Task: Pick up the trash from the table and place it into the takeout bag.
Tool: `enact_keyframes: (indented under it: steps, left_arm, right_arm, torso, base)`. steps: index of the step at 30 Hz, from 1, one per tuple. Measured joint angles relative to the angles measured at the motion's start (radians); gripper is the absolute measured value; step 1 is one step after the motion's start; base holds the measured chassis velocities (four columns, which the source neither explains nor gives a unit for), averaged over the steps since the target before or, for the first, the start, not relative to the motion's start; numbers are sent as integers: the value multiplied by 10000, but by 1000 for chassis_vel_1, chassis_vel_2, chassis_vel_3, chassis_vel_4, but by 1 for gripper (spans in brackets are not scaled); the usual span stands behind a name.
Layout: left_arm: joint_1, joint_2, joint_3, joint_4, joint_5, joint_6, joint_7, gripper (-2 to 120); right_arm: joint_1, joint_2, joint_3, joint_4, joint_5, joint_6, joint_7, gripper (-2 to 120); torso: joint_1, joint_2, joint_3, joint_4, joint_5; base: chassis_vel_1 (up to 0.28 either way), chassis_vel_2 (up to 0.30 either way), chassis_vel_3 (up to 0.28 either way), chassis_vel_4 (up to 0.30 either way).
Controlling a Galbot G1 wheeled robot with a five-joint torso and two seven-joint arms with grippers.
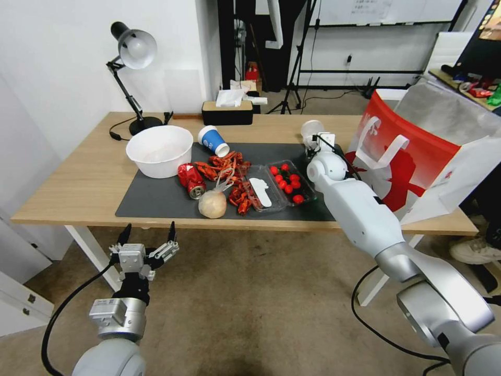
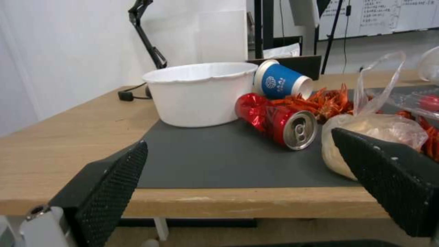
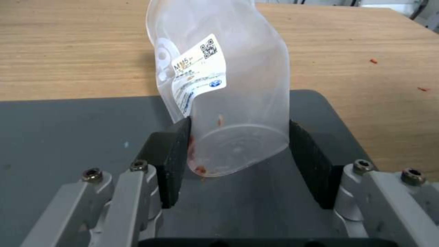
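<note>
Clear cup pinched at far mat edge; left arm idle in front of table.

Nearest, the left gripper (image 1: 147, 236) is held in front of the table (image 1: 78, 177) edge, fingers (image 2: 109, 187) spread and empty. On the mat (image 1: 156, 196) the bagged lump (image 1: 212, 203), red can (image 1: 191, 180) and blue cup (image 1: 213, 140) are seen lying. Beyond, the clear plastic cup (image 3: 224, 85) is pinched near its base by the right gripper (image 3: 238, 157), walls visibly bowed: judged light, thin, easily crushed, so a gentle grip low down is advised. The takeout bag (image 1: 417, 156) stands just beside.
</note>
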Motion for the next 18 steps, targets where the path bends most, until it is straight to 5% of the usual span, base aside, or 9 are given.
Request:
enact_keyframes:
  steps: [12, 18]
  left_arm:
    - [4, 9, 53, -31, 18, 11, -4, 100]
    - [31, 35, -8, -123, 13, 12, -15, 100]
  right_arm:
    - [-370, -248, 92, 614, 5, 57, 17, 51]
    - [-879, -651, 201, 2376, 50, 52, 70, 51]
  torso:
    - [1, -3, 1, -3, 1]
    - [0, -2, 1, 0, -1]
  base:
    - [0, 0, 0, 0]
    - [0, 0, 0, 0]
